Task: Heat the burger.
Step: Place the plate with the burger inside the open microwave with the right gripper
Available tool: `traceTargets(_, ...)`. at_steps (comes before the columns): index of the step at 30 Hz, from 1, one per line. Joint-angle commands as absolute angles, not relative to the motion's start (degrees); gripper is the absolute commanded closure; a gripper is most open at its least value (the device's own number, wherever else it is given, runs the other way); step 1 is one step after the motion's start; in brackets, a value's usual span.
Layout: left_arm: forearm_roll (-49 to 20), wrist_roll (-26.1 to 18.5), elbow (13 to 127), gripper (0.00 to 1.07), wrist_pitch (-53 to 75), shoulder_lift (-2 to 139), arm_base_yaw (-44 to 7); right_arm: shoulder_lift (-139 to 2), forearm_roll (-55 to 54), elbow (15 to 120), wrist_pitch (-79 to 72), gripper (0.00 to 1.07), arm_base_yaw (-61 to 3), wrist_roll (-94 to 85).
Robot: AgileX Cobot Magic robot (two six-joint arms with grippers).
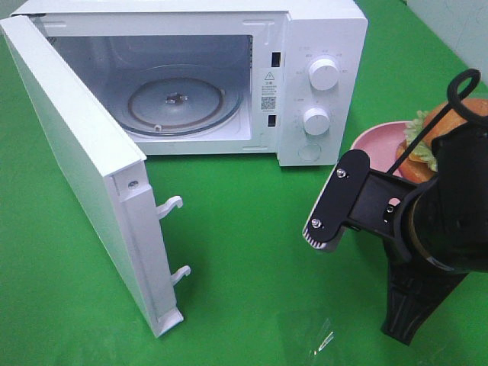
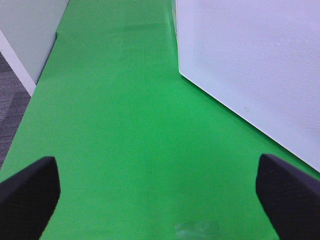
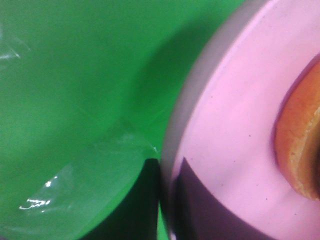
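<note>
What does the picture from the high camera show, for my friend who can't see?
A white microwave stands on a green table, its door swung wide open and its glass turntable bare. To its right, a burger sits on a pink plate, partly hidden by a black robot arm.

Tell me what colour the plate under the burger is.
Pink; the plate shows best in the right wrist view.
</note>
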State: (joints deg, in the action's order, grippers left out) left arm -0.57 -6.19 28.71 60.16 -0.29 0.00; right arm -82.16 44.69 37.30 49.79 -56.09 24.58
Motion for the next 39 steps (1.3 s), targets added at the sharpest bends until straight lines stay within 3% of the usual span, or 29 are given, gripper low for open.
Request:
traceTargets(1,-0.63,-6.07,28.53,0.07,59.47,-1.66,0.0,-81.82,51.51,37.36,50.59,1.06,-56.32,21.2)
traceTargets(39,-0.63,-6.07,28.53,0.07,59.47,-1.66,0.0,-81.82,53.29,37.36,32.83,1.05,-56.09,-10.03)
